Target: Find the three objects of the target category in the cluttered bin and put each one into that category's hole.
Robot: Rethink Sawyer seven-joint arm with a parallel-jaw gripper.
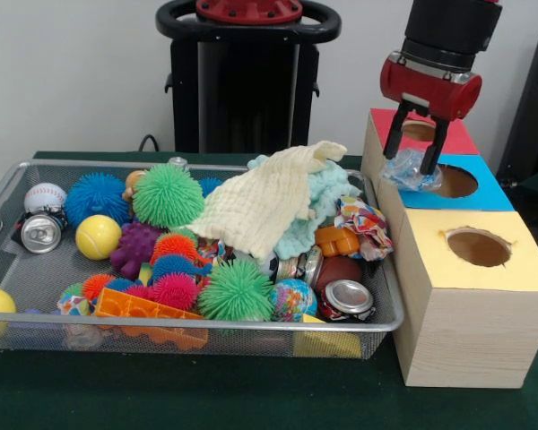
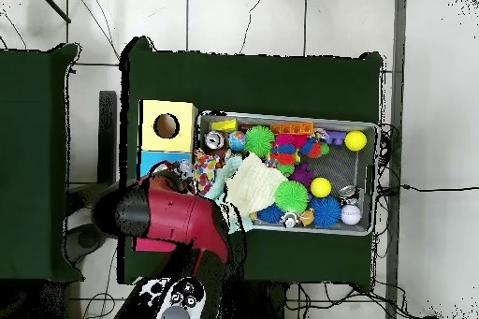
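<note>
The end effector [image 1: 416, 154] grips the crushed bottle [image 1: 411, 170] by its top, hanging it just beside the blue hole [image 1: 455, 182] for dropping, while two cans [image 1: 41, 233] [image 1: 348, 298] wait in the bin [image 1: 9, 193] off toward its side and nearer the camera.

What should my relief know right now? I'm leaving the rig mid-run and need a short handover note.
Gripper: shut on the crushed clear plastic bottle, held beside the blue hole of the wooden box, not yet dropped.
In the wire-mesh bin: one silver-topped can at its left end in the front view, another can at the front right corner.
Done: bottle lifted out of the bin.
Left: drop the bottle, then fetch both cans.
</note>
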